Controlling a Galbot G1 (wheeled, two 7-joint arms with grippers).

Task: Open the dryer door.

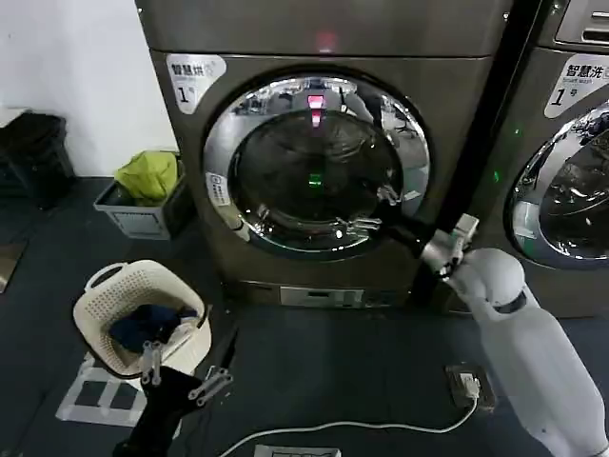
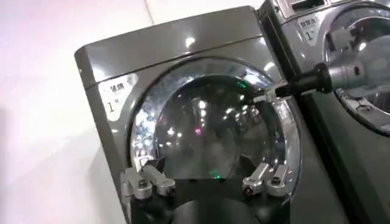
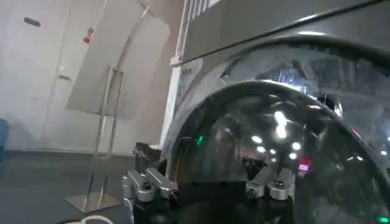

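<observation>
I am holding the right gripper (image 1: 373,211) up against the lower right of the dryer door (image 1: 314,164), its fingers (image 1: 385,196) spread apart over the dark glass just inside the chrome ring and clamped on nothing that I can make out. The door is sitting shut and flush in the front of the dryer (image 1: 324,43), with a small white label on the ring's left side whose print is too small to read. The white sticker (image 1: 193,78) at the dryer's upper left is showing Chinese characters above a "1". The second grey machine (image 1: 571,143) just to the right is carrying a similar sticker. The left gripper (image 1: 183,373) is hanging low and well apart, fingers open and empty, beside a white laundry basket (image 1: 128,290) on the floor.
</observation>
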